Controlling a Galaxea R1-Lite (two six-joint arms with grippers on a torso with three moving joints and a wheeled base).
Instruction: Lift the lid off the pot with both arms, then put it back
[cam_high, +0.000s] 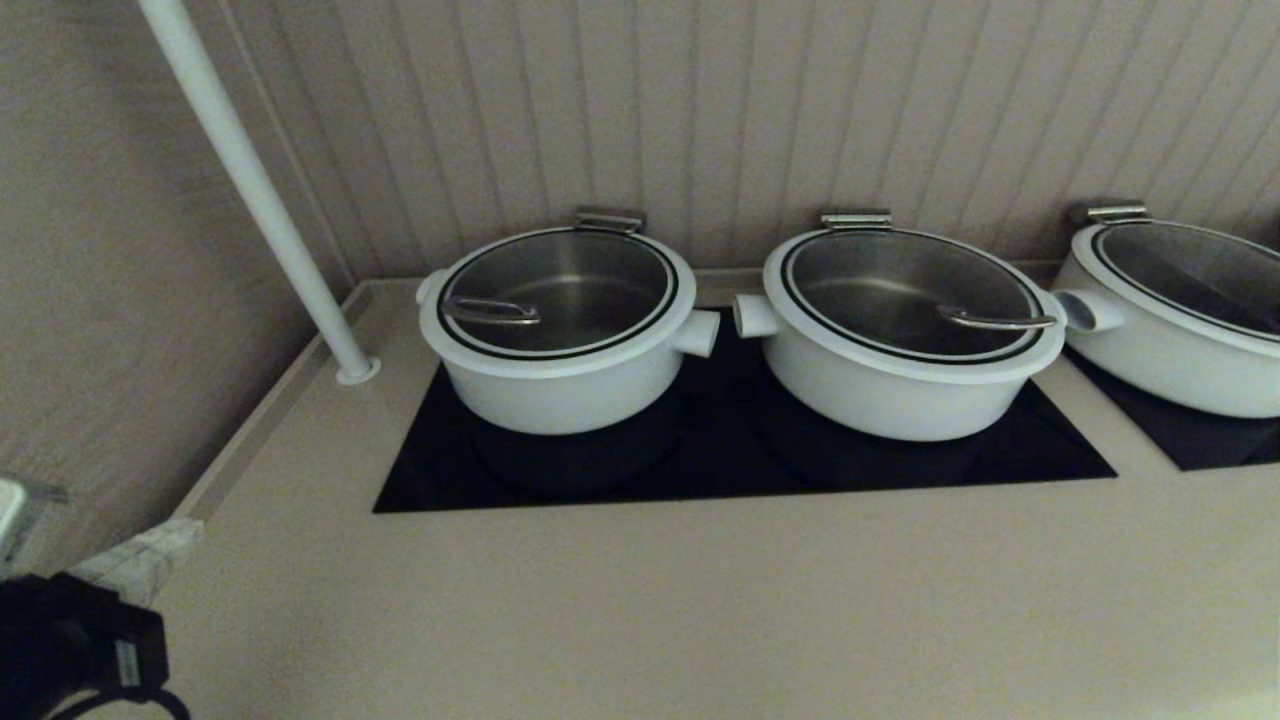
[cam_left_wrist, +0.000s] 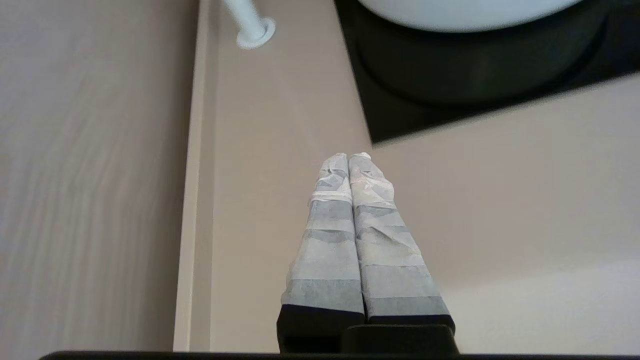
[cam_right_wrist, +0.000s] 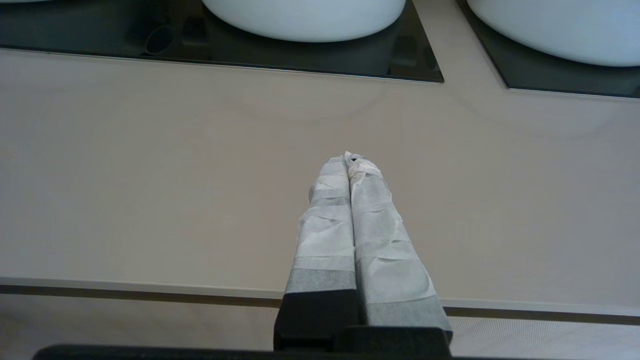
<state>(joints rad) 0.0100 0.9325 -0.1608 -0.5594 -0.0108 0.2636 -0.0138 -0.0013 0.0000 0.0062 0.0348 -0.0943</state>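
Three white pots stand on black hobs at the back of the counter: a left pot (cam_high: 560, 385), a middle pot (cam_high: 890, 395) and a right pot (cam_high: 1170, 360). Each carries a glass lid: the left lid (cam_high: 560, 285) has its metal handle (cam_high: 492, 312) near the left side, and the middle lid (cam_high: 905, 290) has its handle (cam_high: 995, 320) near the right side. My left gripper (cam_high: 165, 540) is shut and empty, low at the counter's front left, far from the pots; it also shows in the left wrist view (cam_left_wrist: 348, 157). My right gripper (cam_right_wrist: 349, 159) is shut and empty above the counter's front edge, out of the head view.
A white pole (cam_high: 250, 180) rises slanting from its base (cam_high: 357, 372) at the counter's back left, next to the side wall. The black hob (cam_high: 720, 460) lies under the left and middle pots. A beige counter (cam_high: 700, 600) stretches in front. A panelled wall stands behind.
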